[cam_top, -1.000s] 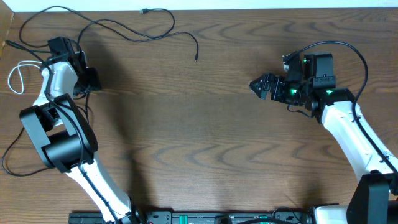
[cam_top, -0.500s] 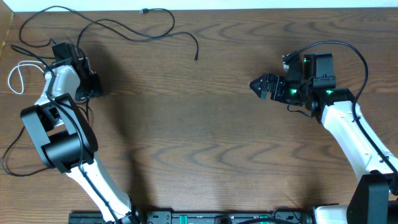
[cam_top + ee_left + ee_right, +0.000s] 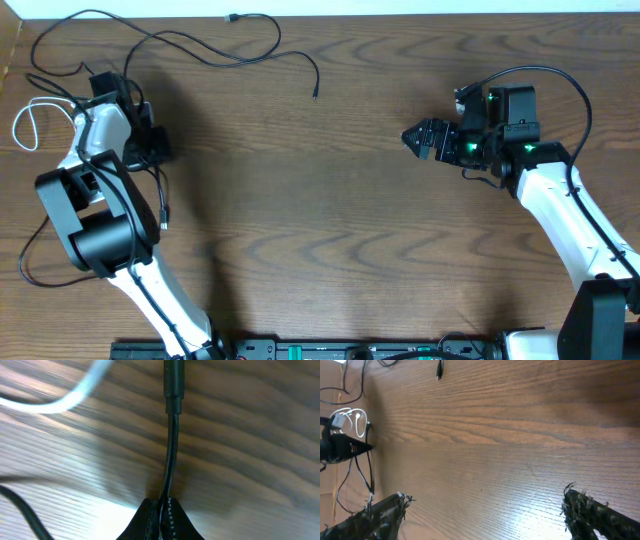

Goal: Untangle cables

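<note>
My left gripper stands at the table's left side, shut on a thin black cable whose plug end trails toward the front. In the left wrist view the left gripper pinches this black cable just below its plug. The white cable lies looped at the far left and also shows as a blurred white cable past the fingers. A second black cable winds across the back. My right gripper hovers open over bare wood at the right, with nothing between the jaws of the right gripper.
The left arm's own thicker wires loop near its base. The table's back edge meets a white wall. Bare wood fills the middle between the two arms.
The left gripper has shut on the black cable and shifted toward the front right, dragging the cable's plug end out below it. The right arm has not moved.
</note>
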Robot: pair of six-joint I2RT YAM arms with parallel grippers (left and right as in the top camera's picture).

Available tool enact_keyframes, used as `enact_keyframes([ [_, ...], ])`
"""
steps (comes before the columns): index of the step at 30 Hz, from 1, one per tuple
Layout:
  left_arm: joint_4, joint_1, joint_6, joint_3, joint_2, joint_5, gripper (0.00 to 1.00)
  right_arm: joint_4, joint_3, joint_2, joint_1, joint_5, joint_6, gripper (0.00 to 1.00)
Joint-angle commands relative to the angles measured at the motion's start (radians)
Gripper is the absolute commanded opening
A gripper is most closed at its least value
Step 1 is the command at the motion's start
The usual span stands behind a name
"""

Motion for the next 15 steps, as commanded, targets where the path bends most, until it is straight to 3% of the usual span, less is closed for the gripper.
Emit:
enact_keyframes([
  [1, -0.031, -0.028, 0.0, -0.01, -0.044, 0.141, 0.07, 0.002, 0.006, -0.001, 0.006, 0.004, -0.002, 0.99],
  [9, -0.119, -0.052, 0.003, -0.01, -0.139, 0.185, 0.07, 0.001, 0.006, -0.001, 0.006, 0.004, -0.002, 0.99],
  [15, -0.246, -0.049, -0.055, -0.011, -0.148, 0.014, 0.08, 0.002, 0.006, -0.001, 0.006, 0.004, -0.002, 0.99],
])
